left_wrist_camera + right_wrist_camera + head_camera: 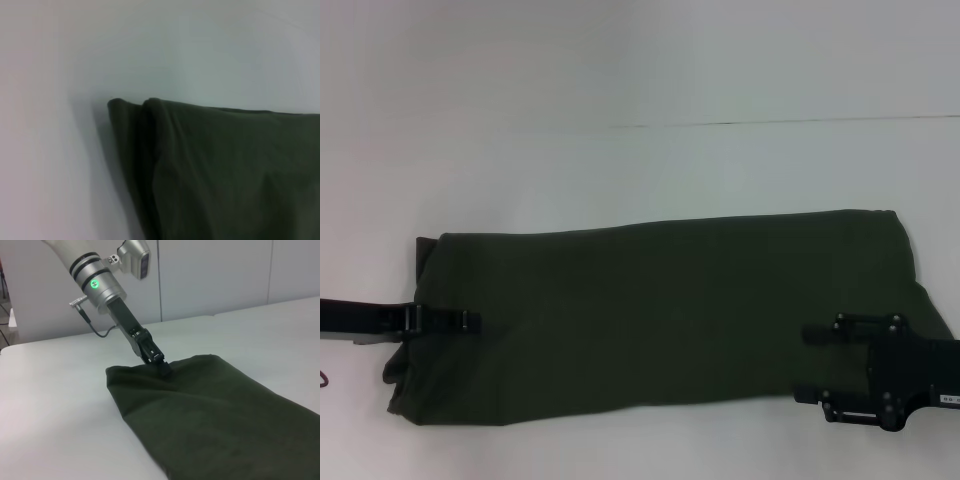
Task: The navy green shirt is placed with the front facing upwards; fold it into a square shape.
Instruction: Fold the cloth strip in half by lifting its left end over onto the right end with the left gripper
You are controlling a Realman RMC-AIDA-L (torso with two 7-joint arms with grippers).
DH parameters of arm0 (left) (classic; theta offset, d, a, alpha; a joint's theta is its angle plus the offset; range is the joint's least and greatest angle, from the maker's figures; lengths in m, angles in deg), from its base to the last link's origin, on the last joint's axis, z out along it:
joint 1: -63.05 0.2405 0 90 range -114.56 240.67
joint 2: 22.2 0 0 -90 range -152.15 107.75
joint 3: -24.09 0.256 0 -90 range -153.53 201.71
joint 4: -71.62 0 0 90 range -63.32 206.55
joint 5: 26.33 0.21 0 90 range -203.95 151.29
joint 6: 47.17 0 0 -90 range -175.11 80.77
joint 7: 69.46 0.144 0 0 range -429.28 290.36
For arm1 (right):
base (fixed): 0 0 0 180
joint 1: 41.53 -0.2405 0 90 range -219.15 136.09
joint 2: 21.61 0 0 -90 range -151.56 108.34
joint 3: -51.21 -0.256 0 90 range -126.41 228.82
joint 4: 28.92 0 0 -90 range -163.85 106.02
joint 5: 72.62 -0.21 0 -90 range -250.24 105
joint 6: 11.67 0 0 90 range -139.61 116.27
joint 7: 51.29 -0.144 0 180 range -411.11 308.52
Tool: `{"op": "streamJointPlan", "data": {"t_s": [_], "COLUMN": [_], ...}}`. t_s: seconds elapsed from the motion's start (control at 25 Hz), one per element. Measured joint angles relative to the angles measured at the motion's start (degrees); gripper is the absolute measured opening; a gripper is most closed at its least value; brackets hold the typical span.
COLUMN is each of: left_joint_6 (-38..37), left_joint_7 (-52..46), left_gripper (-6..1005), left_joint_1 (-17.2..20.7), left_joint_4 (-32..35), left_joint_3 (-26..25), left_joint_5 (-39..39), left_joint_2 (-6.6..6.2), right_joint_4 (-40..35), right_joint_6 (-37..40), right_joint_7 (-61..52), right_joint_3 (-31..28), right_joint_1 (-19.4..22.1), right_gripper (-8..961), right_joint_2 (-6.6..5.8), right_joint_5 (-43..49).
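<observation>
navy green shirt (660, 310): soft, limp band on desk (620, 80) | left claw (470, 321) pinching its end | right claw (812, 334): cannot tell | grip end corners

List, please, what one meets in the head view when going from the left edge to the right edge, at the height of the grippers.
left gripper at the shirt's left end → navy green shirt, a long folded band → right gripper over its right end
</observation>
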Motion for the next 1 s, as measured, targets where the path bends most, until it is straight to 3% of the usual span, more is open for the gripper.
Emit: {"op": "streamJointPlan", "data": {"t_s": [0.24,1.0], "left_joint_6": [-0.4,0.1], "left_joint_7": [1.1,1.4], "left_gripper": [786,130], "left_joint_1": [-0.1,-0.3], "left_joint_4": [1.4,1.7], "left_joint_3": [0.0,1.0], "left_joint_5": [0.0,0.3], "left_joint_2": [0.62,0.52], "right_joint_4": [0.1,0.1], "right_joint_6": [0.0,-0.1], "right_joint_7": [0.0,-0.1], "right_joint_3": [0.0,0.0], "right_joint_1": [0.0,-0.4], "right_gripper": [704,704], "right_joint_2": [0.00,-0.01], "right_joint_5": [0.0,0.0]}}
